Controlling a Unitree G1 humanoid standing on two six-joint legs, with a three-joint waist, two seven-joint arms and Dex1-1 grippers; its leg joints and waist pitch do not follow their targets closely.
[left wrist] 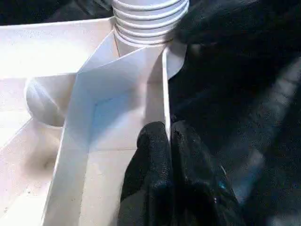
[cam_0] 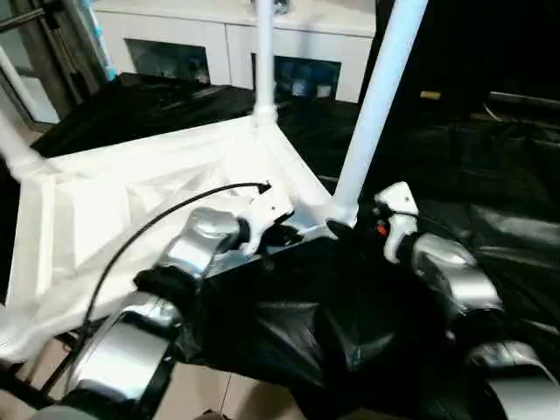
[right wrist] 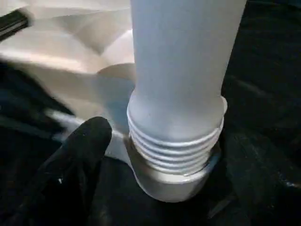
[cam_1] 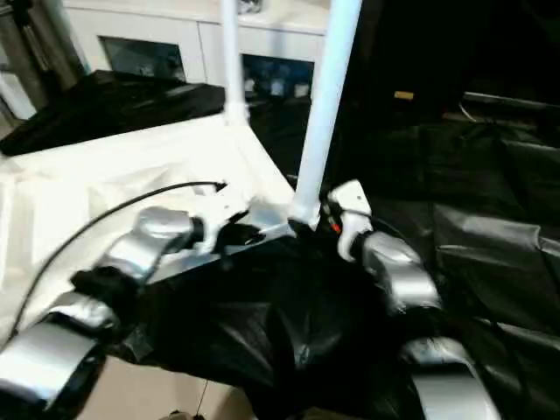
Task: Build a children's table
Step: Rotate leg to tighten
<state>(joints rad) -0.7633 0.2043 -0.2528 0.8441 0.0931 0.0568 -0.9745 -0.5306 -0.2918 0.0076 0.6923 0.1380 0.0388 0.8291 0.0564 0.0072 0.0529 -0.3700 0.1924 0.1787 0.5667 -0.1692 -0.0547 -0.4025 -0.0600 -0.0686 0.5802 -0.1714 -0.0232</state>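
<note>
Item: tabletop (cam_0: 131,219), upside down at centre-left, legs up; I judge it light, stiff, slippery plastic, best held by its rim, where my left gripper (left wrist: 168,141) pinches shut; right gripper (cam_0: 354,229) spread beside the near leg (cam_0: 376,105).

Black plastic sheeting (cam_0: 490,166) — white glass-door cabinet (cam_0: 219,39) behind

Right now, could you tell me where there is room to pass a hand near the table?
Free: the tabletop underside between the far leg and the left gripper. Crowded: the near corner, where both the left and right gripper flank the near leg.
</note>
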